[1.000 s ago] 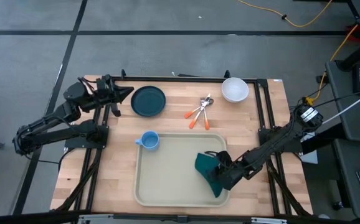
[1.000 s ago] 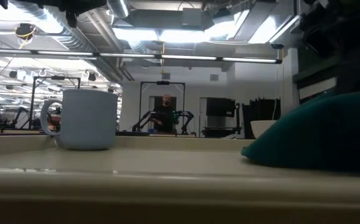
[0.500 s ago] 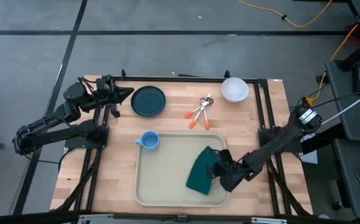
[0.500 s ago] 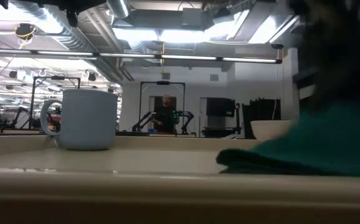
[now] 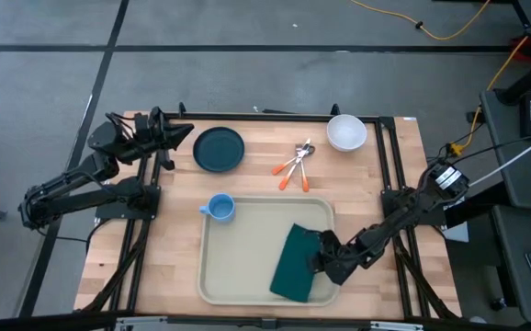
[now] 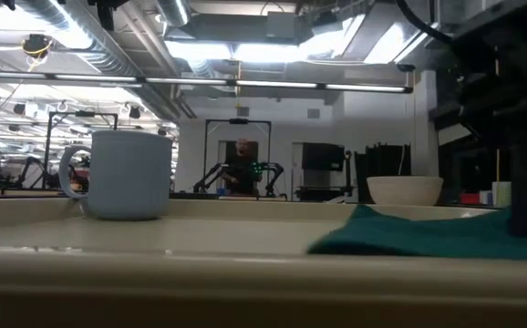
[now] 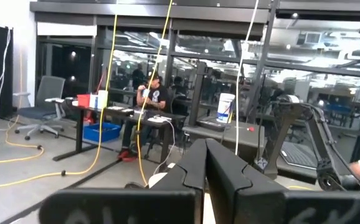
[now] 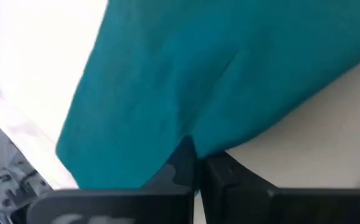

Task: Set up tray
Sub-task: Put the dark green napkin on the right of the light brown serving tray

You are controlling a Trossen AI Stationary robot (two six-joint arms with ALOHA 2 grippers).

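Right gripper (image 5: 321, 260) sat low over the near right part of the tray (image 5: 238, 276), jaws together at the edge of the dark green napkin (image 5: 295, 264). In the right wrist view the fingertips met at the cloth's edge; whether a fold was pinched between them could not be told. Napkin lay flat inside the tray, angled, its near corner close to the rim.

Risk, as a judgement: if the jaws had caught cloth, pulling away would drag or rumple the napkin, maybe over the rim. A low retreat could also nudge the light tray on the table (image 5: 174, 248).

Tray was large, cream, rectangular with rounded corners and a low rim, on the near middle of the table. Blue mug (image 5: 220, 208) stood at its far left corner, just at the rim. Farther off: orange-handled cutlery (image 5: 293, 165), dark round plate (image 5: 220, 149), white bowl (image 5: 346, 132). Left gripper (image 5: 185, 134) waited at the far left, jaws closed, holding nothing.
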